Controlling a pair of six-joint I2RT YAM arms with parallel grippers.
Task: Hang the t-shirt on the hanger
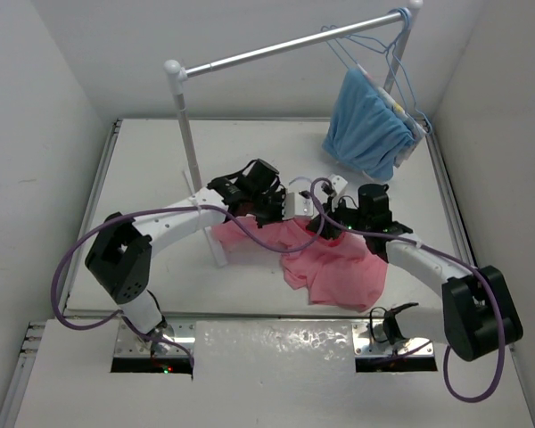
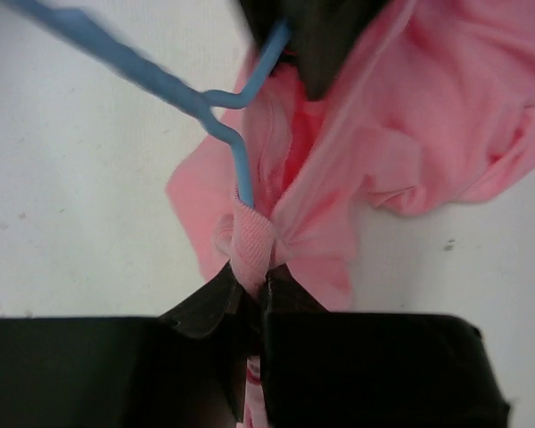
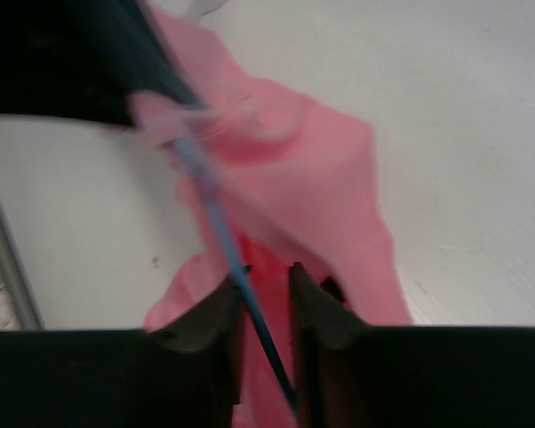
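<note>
The salmon-pink t-shirt (image 1: pixel 334 267) lies bunched on the white table between the two arms. My left gripper (image 2: pixel 257 278) is shut on a ribbed fold of its collar (image 2: pixel 250 236), with cloth squeezed between the jaws. A pale-blue wire hanger (image 2: pixel 160 82) comes in from the upper left and dips into the collar just above that grip. My right gripper (image 3: pixel 266 287) stands open, and the hanger wire (image 3: pixel 216 223) runs slantwise through the gap, down to the right finger, with pink cloth behind. From above, the left gripper (image 1: pixel 269 212) and right gripper (image 1: pixel 319 221) are close together over the shirt's top edge.
A grey rail stand has its left post (image 1: pixel 185 134) just behind my left forearm. A light-blue garment (image 1: pixel 367 132) and several spare hangers (image 1: pixel 401 76) hang at the rail's right end. White walls enclose the table on three sides.
</note>
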